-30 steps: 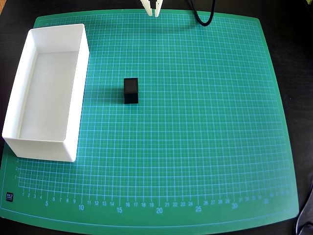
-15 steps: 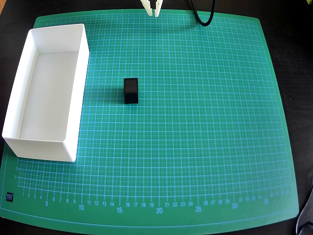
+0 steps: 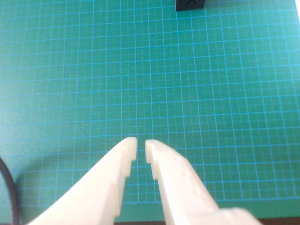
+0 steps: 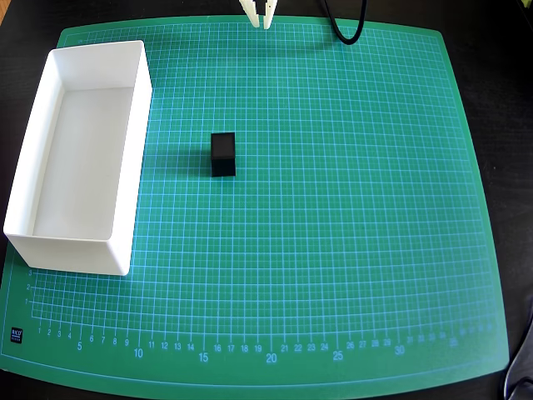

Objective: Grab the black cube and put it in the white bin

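Covering nearly the whole tabletop, a green gridded cutting mat (image 4: 333, 208) is the largest thing here, and everything else sits on it. Next in size is the white bin (image 4: 125, 200), a long, empty, open-topped box. In the overhead view it lies well away from the gripper (image 4: 261, 23), off to the left side of the picture and further down the mat. A black cable (image 4: 343, 33) loops onto the mat's top edge, just right of the fingertips.

The gripper's cream fingers are nearly closed, with only a thin slit between the tips, and they grasp nothing. They hover at the mat's top edge in the overhead view.

Smallest is the black cube (image 4: 223, 154). It stands alone on bare mat, well ahead of the fingertips and slightly toward the bin's side, apart from both.

The cube looks rigid, light and matte, with flat, square-edged faces, so it will probably neither deform nor slip much. Two opposite side faces, squeezed near mid-height, seem the best hold; the jaws would have to open wider first.

The overhead view alone shows the whole bin and the full layout. The wrist view alone shows the fingers (image 3: 122, 168) at length, their notched inner edges, and the gap between them. There the cube (image 3: 190, 4) is cut off at the top edge, and only a sliver of the bin is in sight.
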You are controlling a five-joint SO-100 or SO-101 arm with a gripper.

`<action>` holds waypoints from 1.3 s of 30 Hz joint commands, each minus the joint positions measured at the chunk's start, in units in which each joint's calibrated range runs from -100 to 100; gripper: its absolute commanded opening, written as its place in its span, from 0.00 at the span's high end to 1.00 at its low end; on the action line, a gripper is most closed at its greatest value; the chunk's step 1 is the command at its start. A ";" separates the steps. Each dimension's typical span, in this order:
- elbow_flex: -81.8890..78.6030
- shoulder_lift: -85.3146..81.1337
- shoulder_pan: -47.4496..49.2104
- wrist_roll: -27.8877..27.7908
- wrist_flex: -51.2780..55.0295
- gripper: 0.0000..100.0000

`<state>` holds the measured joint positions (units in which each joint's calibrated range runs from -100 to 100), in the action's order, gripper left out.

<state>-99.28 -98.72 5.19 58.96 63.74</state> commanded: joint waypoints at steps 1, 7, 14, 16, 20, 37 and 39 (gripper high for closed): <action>-0.27 0.00 -0.16 0.18 0.30 0.99; -0.27 -0.08 -0.16 0.23 0.30 0.99; -0.09 -0.17 -0.16 0.23 0.30 0.99; 0.00 0.00 -0.16 0.23 0.30 0.99; 4.33 0.43 -0.16 0.29 0.38 0.94; 51.24 52.77 -8.04 -0.29 14.22 0.85; 61.07 64.03 -6.45 -0.34 14.22 0.85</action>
<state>-53.19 -51.19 -2.57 58.69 77.73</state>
